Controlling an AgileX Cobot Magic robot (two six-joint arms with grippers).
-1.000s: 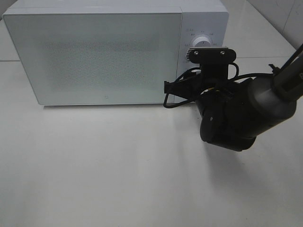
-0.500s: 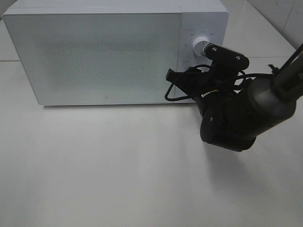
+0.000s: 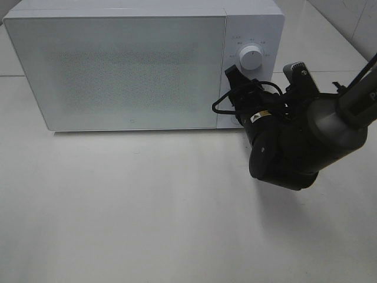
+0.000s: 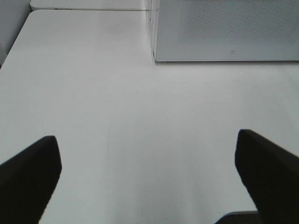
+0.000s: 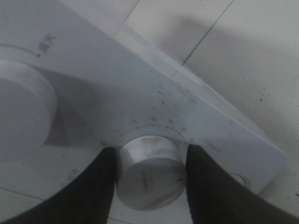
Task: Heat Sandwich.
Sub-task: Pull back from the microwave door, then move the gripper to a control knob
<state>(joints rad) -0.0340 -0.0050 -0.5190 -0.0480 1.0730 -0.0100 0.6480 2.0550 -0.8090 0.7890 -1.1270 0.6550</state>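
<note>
The sandwich and its pink plate are out of view. The white microwave (image 3: 118, 71) stands at the back of the table with its door shut. My right gripper (image 5: 148, 172) is shut on the microwave's lower knob (image 5: 148, 163), one dark finger (image 5: 93, 186) on each side of it. The upper knob (image 3: 252, 58) is free and also shows in the right wrist view (image 5: 18, 116). In the exterior high view the right wrist (image 3: 283, 141) hides the lower knob. My left gripper (image 4: 149, 186) is open and empty above bare table, in front of the microwave's lower corner (image 4: 224, 28).
The white table (image 3: 118, 206) stretches in front of the microwave. A black cable loop (image 3: 227, 103) hangs off the right wrist next to the control panel. The table's far edge (image 4: 84, 9) shows in the left wrist view.
The right wrist has rolled clockwise in the exterior high view, its camera bracket swinging from above the knob to the right. The gripper stays on the lower knob.
</note>
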